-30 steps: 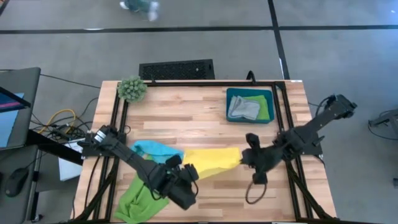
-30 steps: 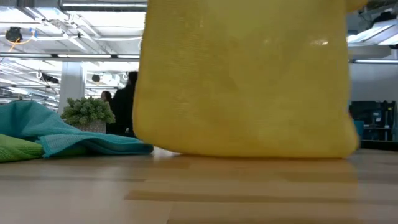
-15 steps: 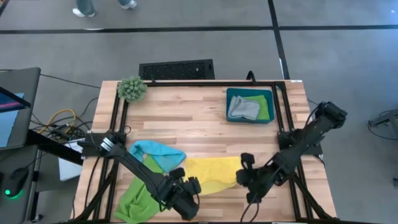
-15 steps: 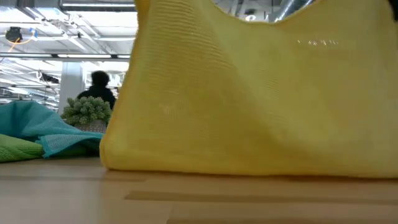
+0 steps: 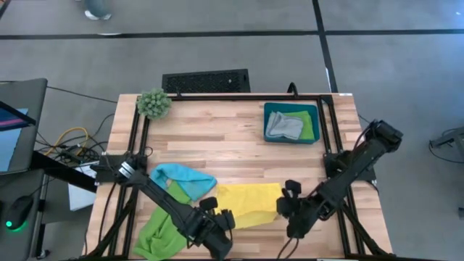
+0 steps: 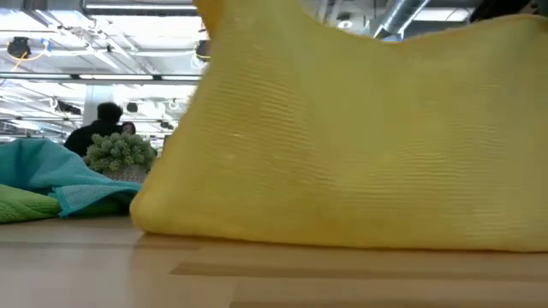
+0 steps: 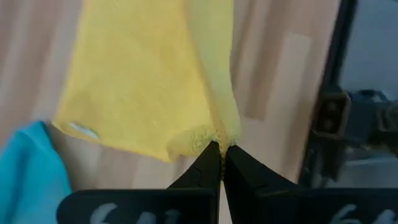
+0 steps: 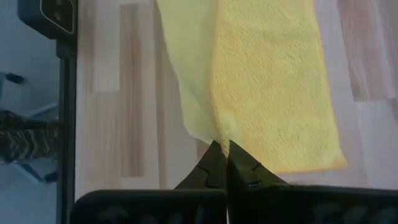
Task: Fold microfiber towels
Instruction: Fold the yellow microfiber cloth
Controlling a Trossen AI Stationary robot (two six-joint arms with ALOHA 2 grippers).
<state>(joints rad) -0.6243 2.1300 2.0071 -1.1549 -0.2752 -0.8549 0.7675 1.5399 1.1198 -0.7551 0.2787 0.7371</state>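
Pale wooden surface (image 5: 217,130) inside a black frame, grey floor all round, and a person (image 6: 96,128) out in the room behind the fuzzy plant ball (image 5: 154,104). A teal bin (image 5: 291,122) at the far right holds grey and green cloths. Near the front edge, the yellow towel (image 5: 250,203) hangs between both arms, its lower edge on the wood, teal towel (image 5: 181,179) and lime towel (image 5: 161,230) beside it. Left pincer (image 5: 221,220) clamped on one yellow corner, right pincer (image 5: 284,206) clamped on the other, both arms reaching low toward the front.
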